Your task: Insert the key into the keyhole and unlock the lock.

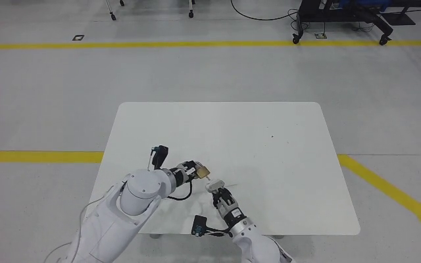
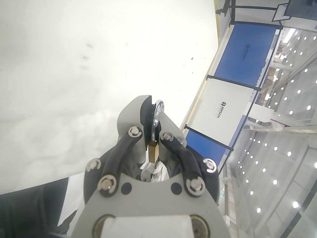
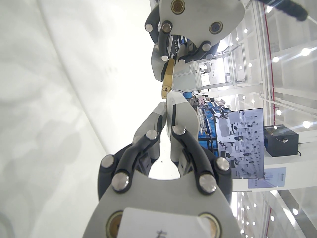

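Observation:
A brass padlock (image 1: 203,172) is held above the near part of the white table (image 1: 276,144) by my left gripper (image 1: 196,171), which is shut on it. In the left wrist view the silver shackle (image 2: 157,115) sits pinched between the pads with the brass body (image 2: 153,152) behind it. My right gripper (image 3: 166,111) is shut, its tips a short gap from the padlock's (image 3: 168,76) keyhole end (image 3: 166,89). A thin key is pinched between its pads, its shaft sticking out toward the padlock. The left gripper (image 3: 171,61) faces it from the far side.
The two grippers (image 1: 214,185) face each other tip to tip over the table's near-left area. Yellow floor lines run on both sides of the table, and trolleys and cables stand far behind it.

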Available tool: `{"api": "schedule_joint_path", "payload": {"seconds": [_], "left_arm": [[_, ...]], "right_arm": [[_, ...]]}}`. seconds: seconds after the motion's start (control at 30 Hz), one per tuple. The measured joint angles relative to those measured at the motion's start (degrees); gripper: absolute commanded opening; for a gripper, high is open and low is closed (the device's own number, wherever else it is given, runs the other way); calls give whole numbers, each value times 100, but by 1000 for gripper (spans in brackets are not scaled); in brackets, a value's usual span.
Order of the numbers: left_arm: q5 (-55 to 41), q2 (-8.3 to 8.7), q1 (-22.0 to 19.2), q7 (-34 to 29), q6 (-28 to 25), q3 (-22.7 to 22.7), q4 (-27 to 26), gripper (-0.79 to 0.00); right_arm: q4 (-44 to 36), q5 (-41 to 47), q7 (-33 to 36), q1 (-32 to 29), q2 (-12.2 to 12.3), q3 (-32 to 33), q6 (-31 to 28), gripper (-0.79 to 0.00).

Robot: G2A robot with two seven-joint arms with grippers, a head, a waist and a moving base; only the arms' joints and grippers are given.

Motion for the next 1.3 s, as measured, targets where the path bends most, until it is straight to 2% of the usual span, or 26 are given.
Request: {"api": "schedule_joint_path", "payload": {"seconds": [0.33,1.0,1.03,1.07,1.1,1.13,1.3], "left_arm": [[49,-34,2,-63,-10,-5,28,-785],[60,-90,23,-348,-37,-3,49,-785],[59,-91,23,-371,-42,-3,49,-785],[53,-93,22,-404,-52,-6,54,-785],[48,-94,21,-425,-60,-13,62,-785],[39,-94,22,-441,-67,-26,71,-785],[-157,-81,64,-671,-207,-200,175,-785]], "right_arm": [[51,32,175,64,-60,9,-50,-785],[62,-47,86,1,-122,29,-38,-785],[57,-48,80,-5,-123,33,-40,-727],[49,-46,73,-13,-126,40,-42,-499],[40,-40,70,-21,-127,46,-42,-332],[29,-31,64,-30,-129,54,-40,0],[-69,74,-70,-107,-122,135,-62,0]]}}
